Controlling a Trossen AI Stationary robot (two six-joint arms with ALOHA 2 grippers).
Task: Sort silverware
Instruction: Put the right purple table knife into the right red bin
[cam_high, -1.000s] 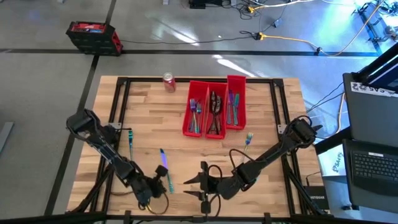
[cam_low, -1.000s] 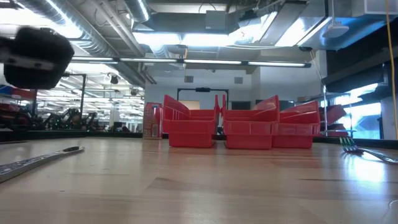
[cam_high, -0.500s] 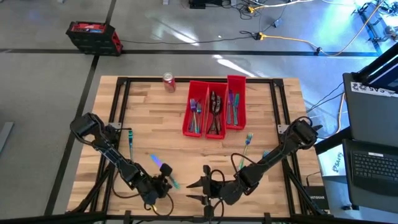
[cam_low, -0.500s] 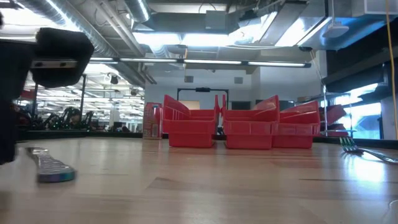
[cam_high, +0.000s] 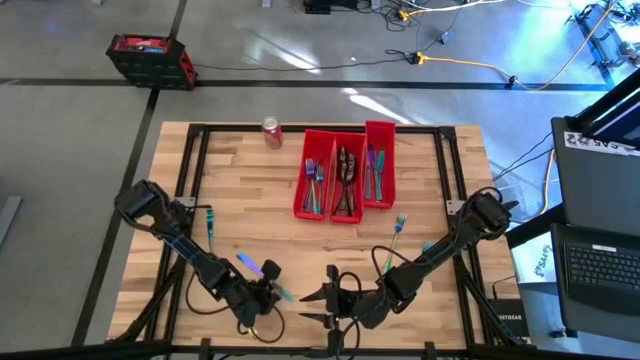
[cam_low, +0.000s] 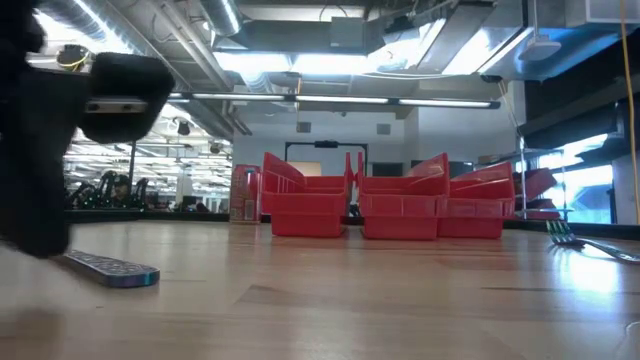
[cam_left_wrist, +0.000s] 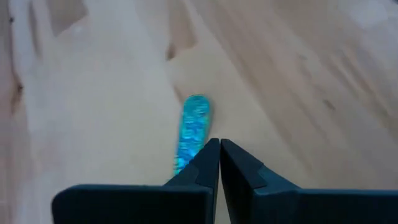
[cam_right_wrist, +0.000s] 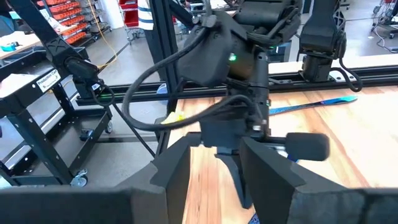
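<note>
Three red bins (cam_high: 344, 182), four loose utensils (cam_high: 209, 228)

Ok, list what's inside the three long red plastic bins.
The three red plastic bins hold sorted silverware: iridescent forks in one outer bin, dark bronze spoons in the middle, iridescent knives in the other outer bin. Pieces underneath are covered, so counts stay unclear.

A light butcher-block wooden table (cam_high: 250, 200) on a black frame is carrying three long red plastic bins (cam_high: 343, 180) at its far middle, side by side and holding silverware. A red soda can (cam_high: 271, 131) is standing just left of them. Loose iridescent teal pieces are lying on the wood: a knife (cam_high: 211, 228) left, another (cam_high: 256, 268) near centre, a fork (cam_high: 397, 227) and another piece right.
</note>
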